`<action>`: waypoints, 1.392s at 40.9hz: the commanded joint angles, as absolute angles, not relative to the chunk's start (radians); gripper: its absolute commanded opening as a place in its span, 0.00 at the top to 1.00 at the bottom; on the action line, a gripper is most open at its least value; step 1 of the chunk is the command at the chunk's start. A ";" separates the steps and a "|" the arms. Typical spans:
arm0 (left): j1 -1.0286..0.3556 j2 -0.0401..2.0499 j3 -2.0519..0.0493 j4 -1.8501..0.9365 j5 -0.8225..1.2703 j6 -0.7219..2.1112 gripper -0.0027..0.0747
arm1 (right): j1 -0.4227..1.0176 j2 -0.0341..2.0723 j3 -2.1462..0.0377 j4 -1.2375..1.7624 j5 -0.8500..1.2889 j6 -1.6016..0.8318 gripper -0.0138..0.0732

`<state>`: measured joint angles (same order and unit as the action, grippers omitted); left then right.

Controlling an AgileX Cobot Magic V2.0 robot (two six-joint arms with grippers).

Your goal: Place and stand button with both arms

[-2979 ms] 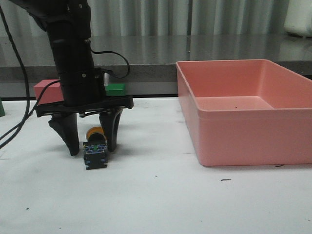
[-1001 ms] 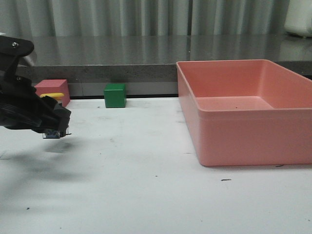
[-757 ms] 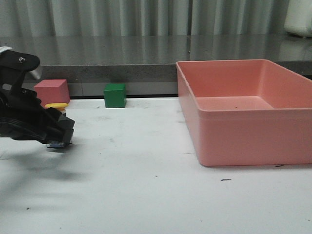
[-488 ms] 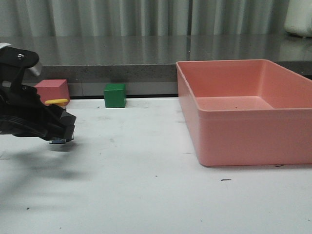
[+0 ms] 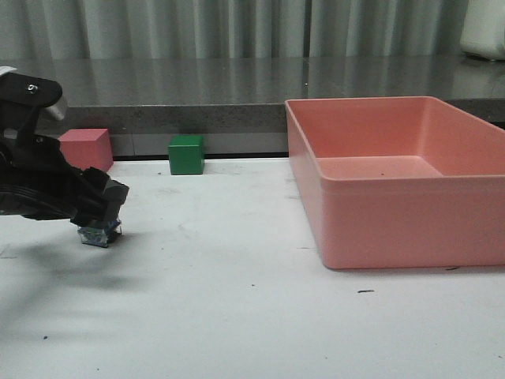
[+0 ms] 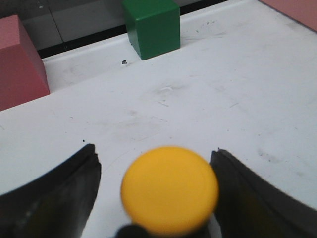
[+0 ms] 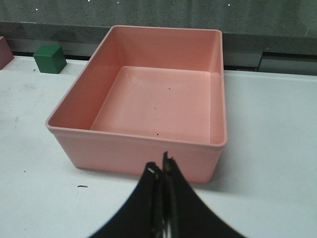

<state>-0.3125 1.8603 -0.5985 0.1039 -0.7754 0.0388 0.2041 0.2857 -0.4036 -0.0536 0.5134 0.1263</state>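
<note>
My left gripper point(image 5: 106, 213) reaches in low over the table's left side and is partly open around the button. In the front view only the button's dark base with bluish contacts point(image 5: 99, 234) shows below the fingers, at or just above the tabletop. In the left wrist view the yellow cap point(image 6: 169, 189) faces the camera between the two dark fingers point(image 6: 54, 191) of the left gripper point(image 6: 153, 150). My right gripper point(image 7: 161, 168) is shut and empty, hovering in front of the pink bin; it is out of the front view.
A large pink bin point(image 5: 394, 229) stands on the right and shows in the right wrist view point(image 7: 133, 148). A green cube point(image 5: 186, 154) and a pink cube point(image 5: 84, 147) sit at the table's back edge, both seen in the left wrist view point(image 6: 151, 27) point(image 6: 17, 62).
My left gripper has moved slightly up and left with the button, whose base is now at or just above the tabletop. The yellow cap no longer shows in the front view.
</note>
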 commanded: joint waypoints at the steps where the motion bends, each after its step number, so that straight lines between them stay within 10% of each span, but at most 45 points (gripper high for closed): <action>1: -0.333 1.783 -0.610 0.097 -0.831 0.037 0.34 | 0.199 0.294 -0.429 -0.071 0.435 0.118 0.92; 32: -0.389 0.954 -0.616 -0.061 -0.017 0.033 0.34 | 0.199 0.294 -0.429 -0.071 0.435 0.118 0.92; 48: -0.387 0.561 -0.614 0.000 0.371 0.033 0.99 | 0.199 0.294 -0.429 -0.071 0.435 0.118 0.92; 57: -0.387 0.336 -0.614 0.012 0.561 0.033 0.99 | 0.199 0.294 -0.429 -0.071 0.435 0.118 0.92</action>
<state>-0.3901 0.4038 -0.5868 0.0091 0.5615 0.0388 0.2041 0.2857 -0.4036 -0.0536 0.5134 0.1258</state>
